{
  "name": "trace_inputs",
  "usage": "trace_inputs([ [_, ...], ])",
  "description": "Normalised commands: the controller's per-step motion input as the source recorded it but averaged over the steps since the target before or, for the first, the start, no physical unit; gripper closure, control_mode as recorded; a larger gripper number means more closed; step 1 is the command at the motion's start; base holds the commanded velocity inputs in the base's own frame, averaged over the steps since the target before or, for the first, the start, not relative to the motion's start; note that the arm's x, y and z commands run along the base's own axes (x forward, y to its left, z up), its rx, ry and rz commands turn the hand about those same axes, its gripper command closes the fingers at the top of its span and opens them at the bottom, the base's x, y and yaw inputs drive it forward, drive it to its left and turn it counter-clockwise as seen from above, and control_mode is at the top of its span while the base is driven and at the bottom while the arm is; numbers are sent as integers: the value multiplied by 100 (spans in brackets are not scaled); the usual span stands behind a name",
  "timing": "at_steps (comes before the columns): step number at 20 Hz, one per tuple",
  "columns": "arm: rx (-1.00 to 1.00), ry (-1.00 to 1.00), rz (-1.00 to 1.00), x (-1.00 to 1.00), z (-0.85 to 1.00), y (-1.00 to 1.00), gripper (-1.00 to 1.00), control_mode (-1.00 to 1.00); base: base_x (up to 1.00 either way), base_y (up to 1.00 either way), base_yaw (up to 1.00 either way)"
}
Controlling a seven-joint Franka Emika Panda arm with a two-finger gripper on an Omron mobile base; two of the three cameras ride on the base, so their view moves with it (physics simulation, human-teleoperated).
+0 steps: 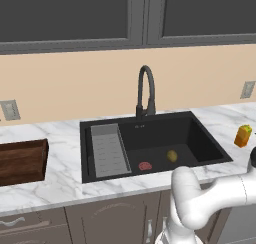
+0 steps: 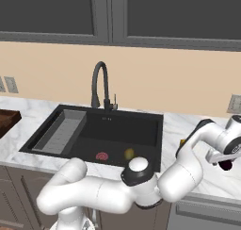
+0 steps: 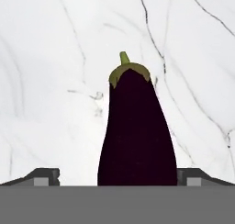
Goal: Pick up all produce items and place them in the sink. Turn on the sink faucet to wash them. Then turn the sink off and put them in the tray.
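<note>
Both base views look forward and down from behind the arm, left and right, sharing the sink (image 1: 150,143), faucet (image 1: 145,90) and counter (image 1: 55,173). The hand view looks straight down, close on the eggplant (image 3: 137,136) lying on marble.

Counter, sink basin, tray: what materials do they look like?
Counter: white marble or marble-look stone, going by the grey veins; smooth finish. Sink: matte black, maybe composite or coated metal, no glare on its walls. Tray: dark brown wood, with grain streaks along its wall. All rendered, so these are looks only.
</note>
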Motion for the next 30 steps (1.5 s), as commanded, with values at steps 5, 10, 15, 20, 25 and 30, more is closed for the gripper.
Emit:
trace_inputs([
  [5, -2, 3, 4, 0, -29, 7, 100, -100, 0, 0, 0],
  [10, -1, 3, 0, 0, -25, 13, 100, -100, 0, 0, 0],
  [15, 0, 0, -2, -18, -15, 7, 100, -100, 0, 0, 0],
  [20, 0, -5, -5, -38, -12, 0, 100, -100, 0, 0, 0],
  [25, 0, -1, -11, -56, 37, 0, 100, -100, 0, 0, 0],
  [30, 0, 0, -17, -72, 19, 26, 100, -100, 0, 0, 0],
])
